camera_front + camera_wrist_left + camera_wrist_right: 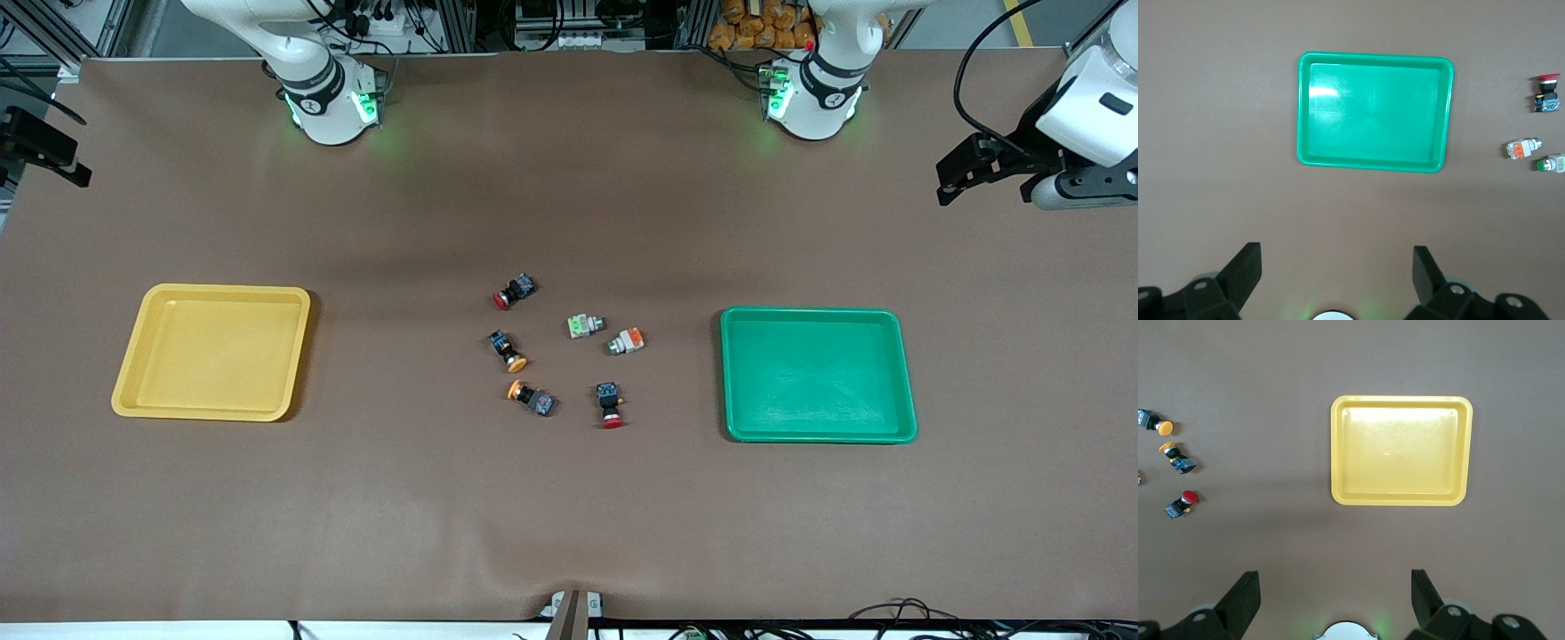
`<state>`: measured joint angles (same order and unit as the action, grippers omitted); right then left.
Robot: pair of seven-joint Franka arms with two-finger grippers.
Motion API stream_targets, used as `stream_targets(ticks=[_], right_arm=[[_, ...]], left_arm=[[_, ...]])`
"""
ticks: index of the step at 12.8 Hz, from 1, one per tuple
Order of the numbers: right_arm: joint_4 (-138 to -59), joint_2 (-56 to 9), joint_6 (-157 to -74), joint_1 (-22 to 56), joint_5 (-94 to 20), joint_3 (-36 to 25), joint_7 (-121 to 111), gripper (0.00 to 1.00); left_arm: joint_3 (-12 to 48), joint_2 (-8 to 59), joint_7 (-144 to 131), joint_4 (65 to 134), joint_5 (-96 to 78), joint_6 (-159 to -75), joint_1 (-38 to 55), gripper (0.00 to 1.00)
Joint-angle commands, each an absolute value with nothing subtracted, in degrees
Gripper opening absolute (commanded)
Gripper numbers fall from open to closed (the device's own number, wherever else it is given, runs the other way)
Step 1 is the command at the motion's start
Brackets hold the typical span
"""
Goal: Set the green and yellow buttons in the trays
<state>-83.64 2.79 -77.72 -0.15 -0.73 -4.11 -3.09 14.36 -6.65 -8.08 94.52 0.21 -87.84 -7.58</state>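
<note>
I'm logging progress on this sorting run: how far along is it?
Nothing is sorted yet: the yellow plastic tray and green plastic tray both hold nothing. Nothing is in hand; the left pincer and right pincer hang open. Left to do: both orange-capped black switches, both red-capped black switches and both pale grey switches, lying between the trays.

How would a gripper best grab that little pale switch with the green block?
Probably from straight above, fingers closing across the blocky pale body of the pale switch with the green block, not its rounded end. It lies on its side, apart from the neighbouring pale switch with the orange block.
</note>
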Motion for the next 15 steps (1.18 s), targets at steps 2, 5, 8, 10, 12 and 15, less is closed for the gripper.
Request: stream_targets(ticks=[2,5,8,10,12,15], right_arm=[[-82.6,2.2,-76.6,-0.2,-2.2,-3.9,-4.5,1.0],[-82.7,2.2,-76.6,-0.2,-2.2,-3.9,-4.5,1.0],[-82.9,2.2,-76.4,-0.1,-2.2,-3.9,-4.5,1.0],[-82.9,2.1,-76.2,-0.1,-2.2,-3.9,-4.6,1.0],[-82.9,2.1,-76.2,-0.1,-2.2,-3.9,-4.5,1.0],[-83.5,2.1,-76.6,0.4,-2.2,-3.9,-4.5,1.0]], left_arm=[[14.4,-7.1,-7.0,93.6,-0.9,-86.7,-8.1,1.0],[14.3,-6.2,-7.0,93.2,-0.9,-86.7,-8.3,1.0],[14.2,-5.8,-6.9,93.4,-0.9,-86.7,-8.2,1.0],[14.4,-5.2,-6.9,93.8,-1.0,-86.7,-8.1,1.0],[14.6,-4.1,-8.3,94.5,-1.3,-86.9,-7.6,1.0],[17.1,-3.3,-13.5,98.8,-2.3,-91.4,-7.0,1.0]])
